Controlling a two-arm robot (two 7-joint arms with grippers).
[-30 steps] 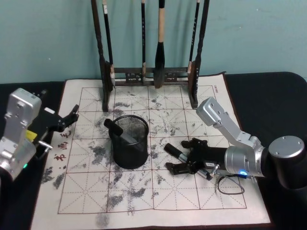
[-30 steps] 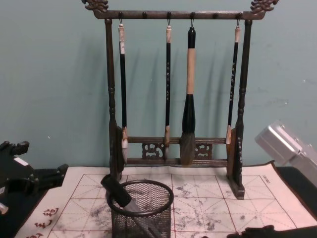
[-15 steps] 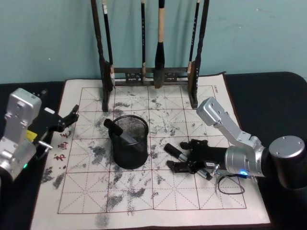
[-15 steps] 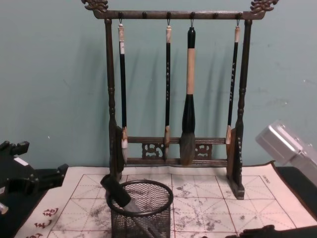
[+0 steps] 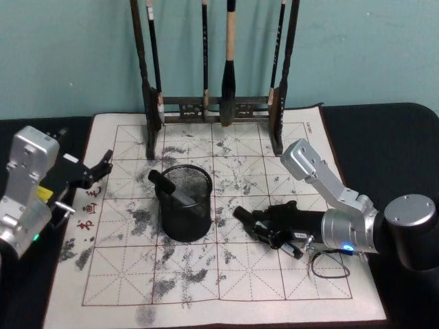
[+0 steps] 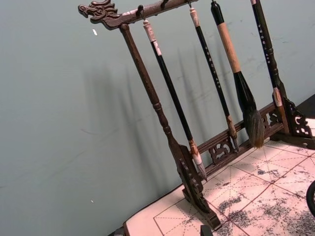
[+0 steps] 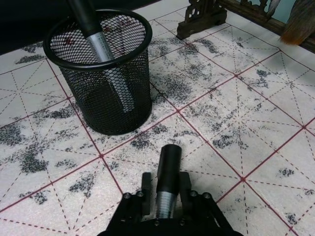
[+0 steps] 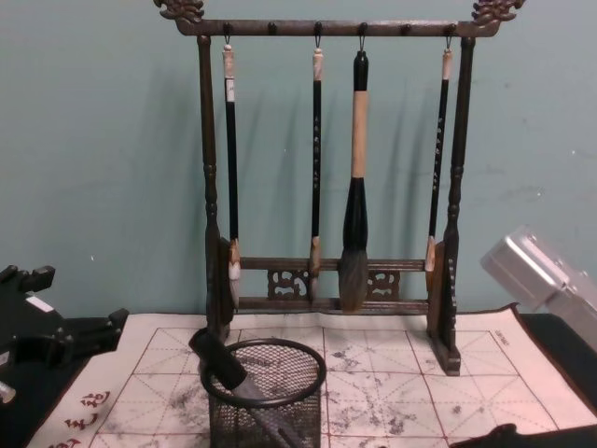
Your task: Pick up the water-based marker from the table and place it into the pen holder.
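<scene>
The left gripper (image 5: 98, 170) hangs over the left edge of the table (image 5: 206, 281) with its jaws apart and nothing in them. The pen holder (image 5: 185, 209) stands in the middle, with another marker (image 5: 163, 184) leaning inside it. Just to its right the water-based marker (image 5: 244, 215) lies on the table, and the right gripper (image 5: 266, 229) has its jaws squeezed tight on the grey barrel.

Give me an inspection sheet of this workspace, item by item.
Surface: table, ink-stained red-grid mat, lying flat.
Job's things: water-based marker lying on the mat; pen holder upright to its left, apart from it.
Clutter: second marker leaning inside the holder.
Grippers: right gripper shut on the marker at mat level; left gripper parked over the mat's left edge.
Cables: black cable loop by the right wrist.
Surroundings: brush rack with four hanging brushes; teal wall.
</scene>
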